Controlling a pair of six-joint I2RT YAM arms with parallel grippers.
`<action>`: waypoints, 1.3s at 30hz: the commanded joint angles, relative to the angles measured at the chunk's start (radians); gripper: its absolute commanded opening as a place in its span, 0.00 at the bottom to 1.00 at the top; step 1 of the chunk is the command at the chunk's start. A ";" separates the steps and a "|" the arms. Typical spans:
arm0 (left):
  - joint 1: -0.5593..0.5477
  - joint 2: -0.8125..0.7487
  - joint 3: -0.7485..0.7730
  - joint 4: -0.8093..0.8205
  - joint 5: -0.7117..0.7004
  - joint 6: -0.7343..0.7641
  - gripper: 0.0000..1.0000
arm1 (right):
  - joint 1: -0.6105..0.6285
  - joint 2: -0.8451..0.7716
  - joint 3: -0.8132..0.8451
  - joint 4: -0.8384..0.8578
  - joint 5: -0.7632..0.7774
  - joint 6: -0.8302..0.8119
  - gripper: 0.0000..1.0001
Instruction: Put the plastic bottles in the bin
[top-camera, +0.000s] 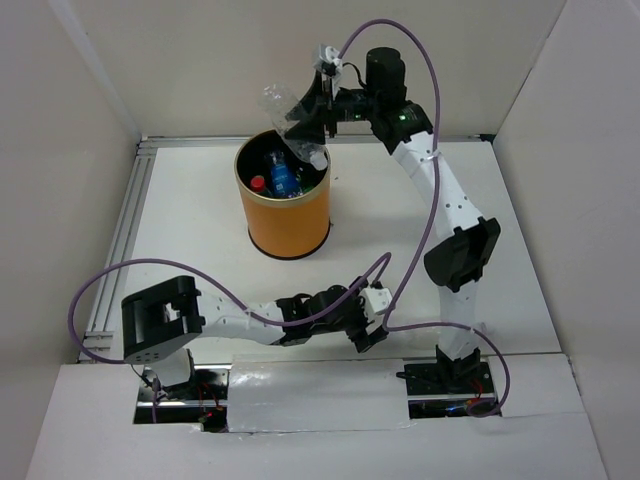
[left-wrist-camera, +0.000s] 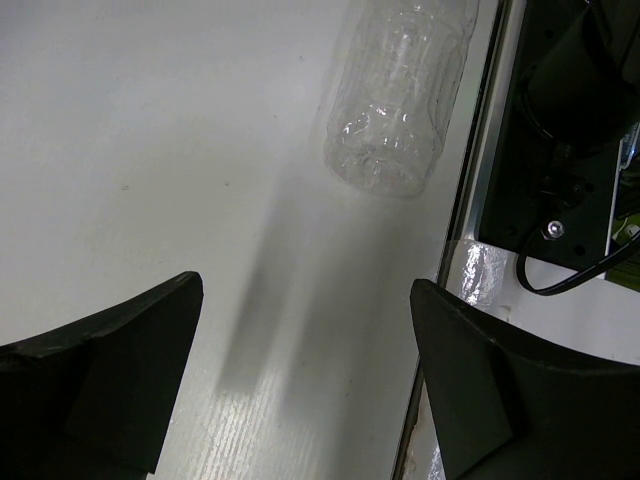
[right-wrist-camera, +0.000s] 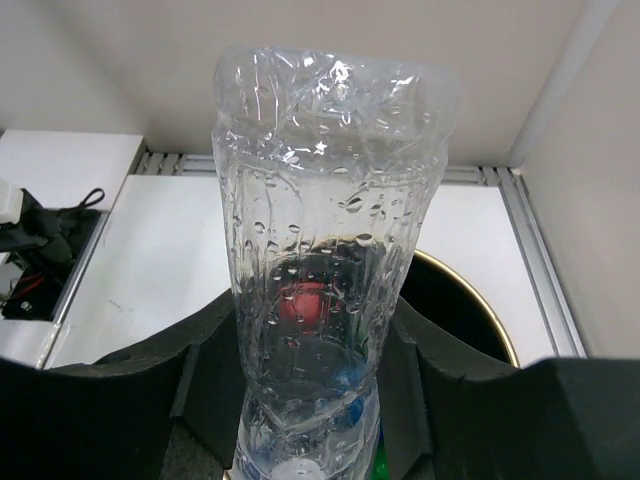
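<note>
The right gripper (top-camera: 310, 110) is half open around a clear bottle (right-wrist-camera: 325, 200), slanted neck-down over the far rim of the bin (top-camera: 290, 222), with other bottles (top-camera: 283, 178) inside. Nearer, the left gripper (left-wrist-camera: 305, 350) gapes wide above the table (left-wrist-camera: 150, 150), close to a second clear bottle (left-wrist-camera: 395, 100) lying there.

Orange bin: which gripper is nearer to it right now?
Right. The right gripper hangs above the far rim of the bin, half open around a clear bottle tilted over the opening. The left gripper is open, low near the table's near edge, apart from the bin.
</note>
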 joint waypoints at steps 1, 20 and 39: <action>-0.006 0.015 0.034 0.084 0.017 -0.011 0.97 | 0.033 0.031 -0.029 0.136 -0.017 0.041 0.45; -0.006 0.297 0.251 0.207 0.121 0.124 0.98 | -0.396 -0.126 -0.183 0.052 -0.026 0.207 1.00; -0.044 0.504 0.512 0.161 0.160 0.191 1.00 | -0.901 -0.584 -0.998 -0.495 -0.192 -0.463 1.00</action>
